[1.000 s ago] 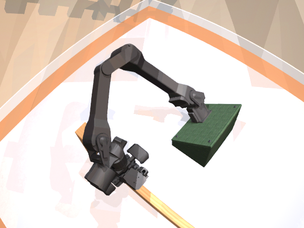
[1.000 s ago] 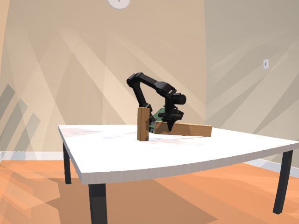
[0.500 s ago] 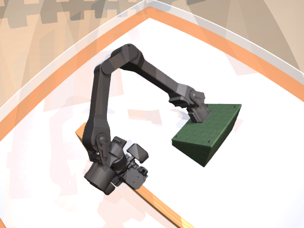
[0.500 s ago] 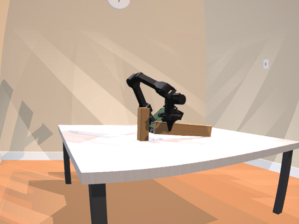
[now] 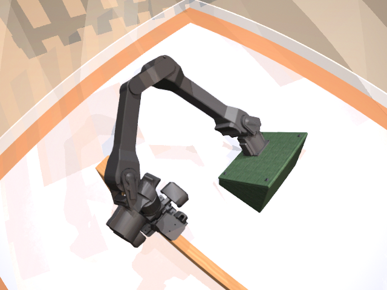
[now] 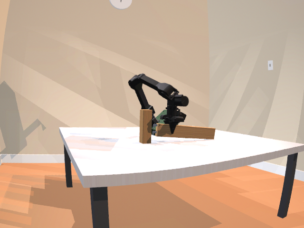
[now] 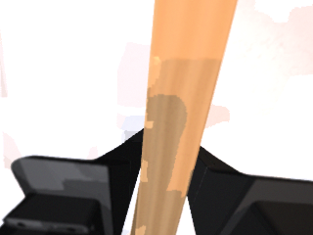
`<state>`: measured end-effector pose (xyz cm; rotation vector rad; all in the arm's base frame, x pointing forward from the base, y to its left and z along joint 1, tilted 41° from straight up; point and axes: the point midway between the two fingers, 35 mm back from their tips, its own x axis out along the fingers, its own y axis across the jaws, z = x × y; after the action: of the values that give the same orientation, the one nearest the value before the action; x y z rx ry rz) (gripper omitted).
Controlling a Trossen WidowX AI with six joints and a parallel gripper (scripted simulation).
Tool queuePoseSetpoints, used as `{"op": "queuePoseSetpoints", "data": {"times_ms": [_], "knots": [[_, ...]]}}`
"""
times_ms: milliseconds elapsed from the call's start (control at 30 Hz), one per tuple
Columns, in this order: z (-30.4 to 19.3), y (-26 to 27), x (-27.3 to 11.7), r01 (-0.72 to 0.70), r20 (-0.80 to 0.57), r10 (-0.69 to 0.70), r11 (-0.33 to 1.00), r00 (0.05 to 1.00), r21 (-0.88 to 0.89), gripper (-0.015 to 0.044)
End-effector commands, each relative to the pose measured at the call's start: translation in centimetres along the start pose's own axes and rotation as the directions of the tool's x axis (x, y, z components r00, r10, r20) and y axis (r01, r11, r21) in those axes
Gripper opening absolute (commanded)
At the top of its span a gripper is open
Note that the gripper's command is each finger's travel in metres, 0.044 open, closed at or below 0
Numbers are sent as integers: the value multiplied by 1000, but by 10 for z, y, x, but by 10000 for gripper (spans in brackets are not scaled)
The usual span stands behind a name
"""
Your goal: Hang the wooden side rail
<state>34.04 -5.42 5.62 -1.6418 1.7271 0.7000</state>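
Now, with our claw point(image 5: 167, 215) point(image 6: 172, 132) point(image 7: 168, 181) clamped on the rail point(image 5: 206, 260) point(image 6: 191, 131) point(image 7: 188, 44) just beside the post point(image 5: 102, 165) point(image 6: 145, 126), we could jam the hooks point(image 6: 154, 128) against its face (slot and pins are hidden from us) if we push in misaligned.

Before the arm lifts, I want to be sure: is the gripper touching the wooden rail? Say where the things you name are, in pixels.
Touching: the wrist view shows the gripper's fingers closed against both sides of the rail point(image 5: 199, 257) point(image 6: 194, 131) point(image 7: 188, 44).

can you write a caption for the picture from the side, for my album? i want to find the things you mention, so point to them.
The robot's hand point(image 6: 172, 132) grips a wood rail point(image 6: 194, 131) beside a post point(image 6: 145, 126).
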Motion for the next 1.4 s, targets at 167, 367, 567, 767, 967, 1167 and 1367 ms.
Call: {"op": "queuePoseSetpoints", "data": {"times_ms": [167,367,567,767,967,1167,1367], "knots": [[-2,0,0,4,0,-4,1000,1000,-3,0],[-2,-1,0,4,0,-4,1000,1000,-3,0],[-3,-1,-1,4,0,-4,1000,1000,-3,0],[-3,-1,-2,4,0,-4,1000,1000,-3,0],[-4,-2,-1,4,0,-4,1000,1000,-3,0],[-5,-1,-1,4,0,-4,1000,1000,-3,0],[-5,-1,-1,4,0,-4,1000,1000,-3,0]]}}
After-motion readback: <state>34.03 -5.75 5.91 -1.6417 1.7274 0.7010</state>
